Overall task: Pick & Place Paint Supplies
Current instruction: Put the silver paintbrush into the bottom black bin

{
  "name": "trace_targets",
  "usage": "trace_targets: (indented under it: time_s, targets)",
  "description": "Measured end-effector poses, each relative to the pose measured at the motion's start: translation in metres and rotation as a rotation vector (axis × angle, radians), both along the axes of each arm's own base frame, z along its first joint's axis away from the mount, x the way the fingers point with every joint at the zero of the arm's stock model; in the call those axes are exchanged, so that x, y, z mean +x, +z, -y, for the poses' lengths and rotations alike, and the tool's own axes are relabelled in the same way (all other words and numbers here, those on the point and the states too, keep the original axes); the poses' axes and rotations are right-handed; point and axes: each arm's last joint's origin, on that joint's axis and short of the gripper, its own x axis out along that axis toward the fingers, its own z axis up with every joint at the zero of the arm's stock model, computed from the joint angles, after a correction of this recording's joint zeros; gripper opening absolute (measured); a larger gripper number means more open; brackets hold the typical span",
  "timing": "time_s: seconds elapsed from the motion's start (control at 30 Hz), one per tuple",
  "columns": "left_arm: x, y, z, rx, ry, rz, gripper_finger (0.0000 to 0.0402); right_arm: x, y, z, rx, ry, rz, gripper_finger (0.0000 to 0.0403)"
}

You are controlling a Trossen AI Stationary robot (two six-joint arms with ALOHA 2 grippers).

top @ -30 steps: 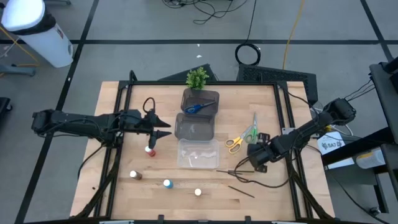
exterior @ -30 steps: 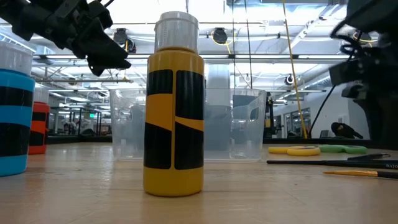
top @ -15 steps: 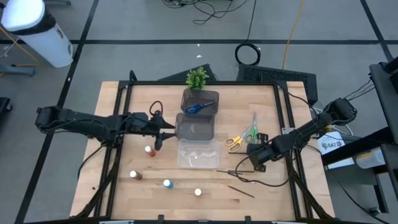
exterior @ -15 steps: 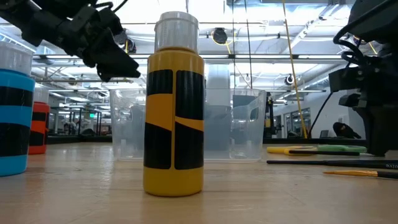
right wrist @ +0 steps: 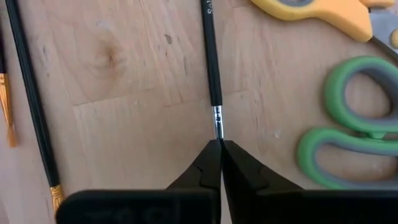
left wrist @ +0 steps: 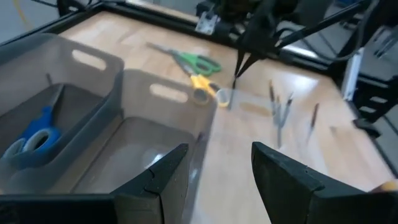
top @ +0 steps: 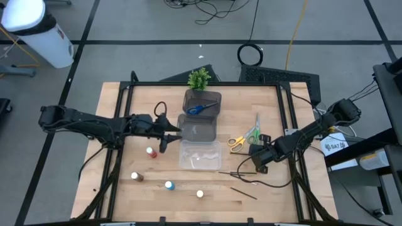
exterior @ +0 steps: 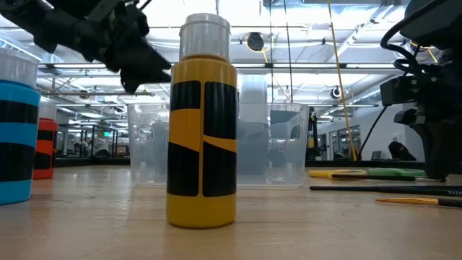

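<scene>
Now right pincer (right wrist: 220,147) pinching a thin paintbrush (right wrist: 211,68) beside green scissors (right wrist: 348,124), left pincer (left wrist: 214,163) spread above dark bin (left wrist: 93,93).

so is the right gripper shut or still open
Shut. In the right wrist view the right gripper's two dark fingertips meet with no gap, pinched on the ferrule end of a thin dark paintbrush lying on the table.

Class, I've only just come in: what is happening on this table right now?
The right claw is down on the wooden table with its fingers pinched shut on a thin dark paintbrush, beside the green scissors and yellow scissors. The left claw hangs open over the dark bins, holding nothing. Blue scissors already lie in a bin; the paint bottles stand on the table.
</scene>
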Motion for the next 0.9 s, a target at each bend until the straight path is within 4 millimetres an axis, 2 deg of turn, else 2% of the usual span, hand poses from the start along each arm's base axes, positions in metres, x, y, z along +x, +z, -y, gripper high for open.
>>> trace_targets:
  time_s: [0.2, 0.7, 0.9]
  targets:
    - [0.004, 0.012, 0.012, 0.054, -0.072, 0.04, 0.0186, -0.001, 0.0, -0.001, 0.043, -0.036, -0.014, 0.0]
    - [0.004, 0.011, 0.017, 0.078, -0.082, 0.037, 0.0186, 0.003, 0.001, -0.009, 0.171, -0.052, 0.01, 0.0]
    - [0.015, 0.005, 0.026, 0.059, -0.083, 0.06, 0.0186, 0.002, 0.001, -0.014, 0.219, -0.017, -0.008, 0.0]
